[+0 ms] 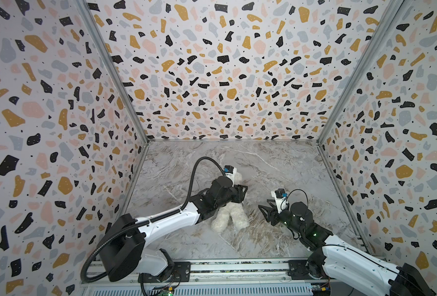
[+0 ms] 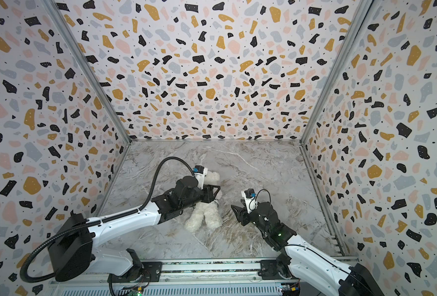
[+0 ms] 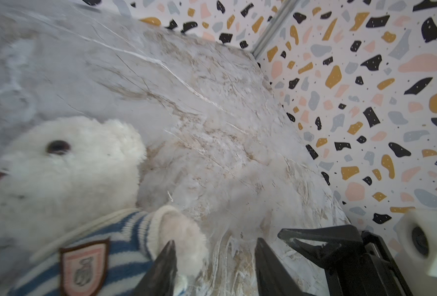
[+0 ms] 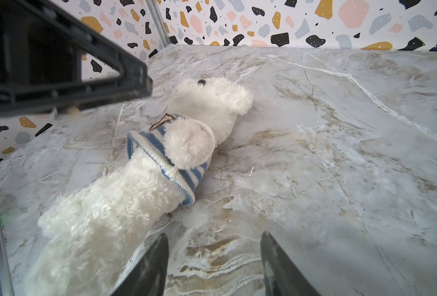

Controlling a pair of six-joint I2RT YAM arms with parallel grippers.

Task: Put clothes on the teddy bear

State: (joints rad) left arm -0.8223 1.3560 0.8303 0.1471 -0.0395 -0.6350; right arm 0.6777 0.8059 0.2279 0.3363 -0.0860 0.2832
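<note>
Terrazzo-patterned walls (image 1: 212,64) enclose a marble-look table (image 1: 276,164), where the white teddy bear (image 4: 125,200) lies on its back near the middle, head toward the far wall, partly hidden under the left arm in both top views. The left gripper (image 3: 213,261) hangs over the bear's upper body, fingers apart, one tip against the bear's arm. The right gripper (image 4: 214,256) sits near the bear's legs, fingers apart, gripping nothing. A blue-and-white striped shirt (image 4: 186,176) covers the bear's torso, with a small badge (image 3: 84,266) on its front.
</note>
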